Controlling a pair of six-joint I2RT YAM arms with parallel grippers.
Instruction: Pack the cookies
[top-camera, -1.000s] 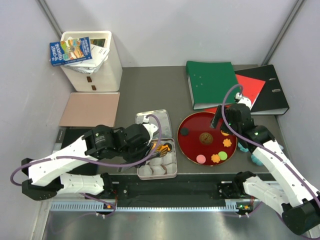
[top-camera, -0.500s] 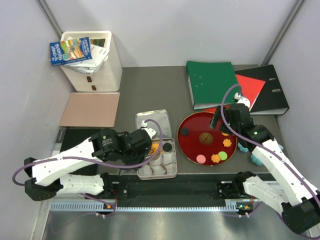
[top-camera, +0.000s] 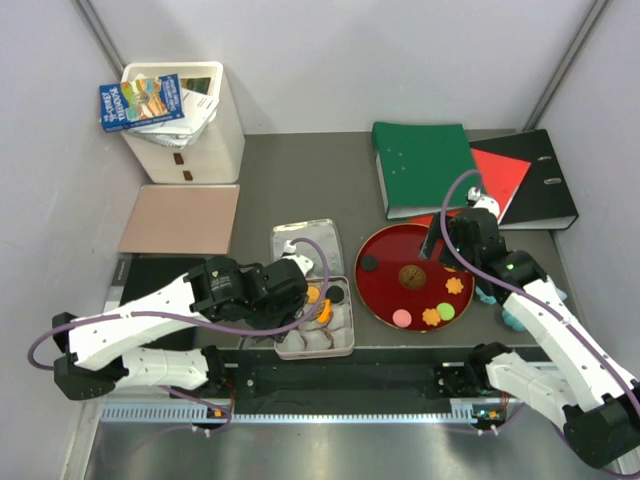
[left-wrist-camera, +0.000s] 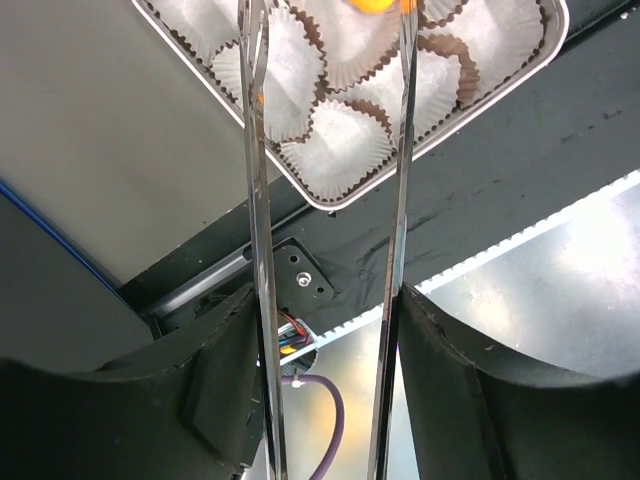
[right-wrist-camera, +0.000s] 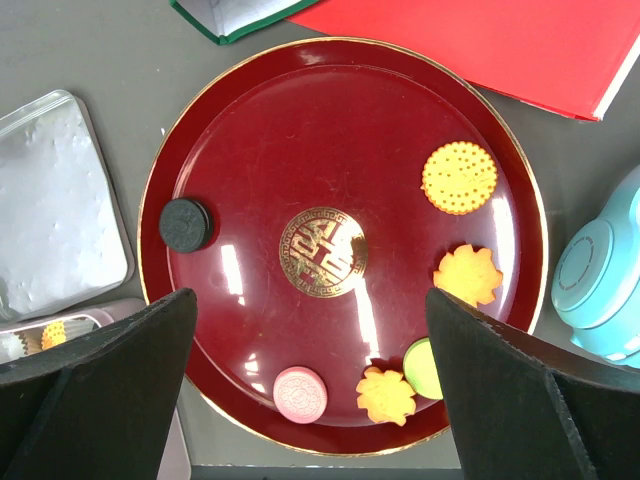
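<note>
A red plate (right-wrist-camera: 250, 120) holds the cookies: a black round (right-wrist-camera: 186, 224), an orange round (right-wrist-camera: 459, 177), two orange flowers (right-wrist-camera: 468, 276), a green one (right-wrist-camera: 425, 367) and a pink one (right-wrist-camera: 300, 394). My right gripper (right-wrist-camera: 310, 295) hangs open and empty above the plate (top-camera: 385, 300). My left gripper (left-wrist-camera: 325, 300) holds metal tongs (left-wrist-camera: 257, 200), whose blades stand apart over the tin (left-wrist-camera: 330, 200) of white paper cups (left-wrist-camera: 340, 140). An orange cookie (left-wrist-camera: 372, 5) lies at the tong tips. The top view shows orange cookies (top-camera: 313, 295) and a black one (top-camera: 337, 296) in the tin.
The tin's silver lid (top-camera: 305, 245) lies behind the tin. Turquoise headphones (top-camera: 515, 315) sit right of the plate. A green binder (top-camera: 425, 165), a red folder (top-camera: 505, 170) and a black binder (top-camera: 550, 185) lie at the back right. A white bin (top-camera: 185, 140) and a tan board (top-camera: 180, 218) are at the left.
My left arm has come down a little with the tongs, and its gripper has opened wider. The right arm has hardly moved.
</note>
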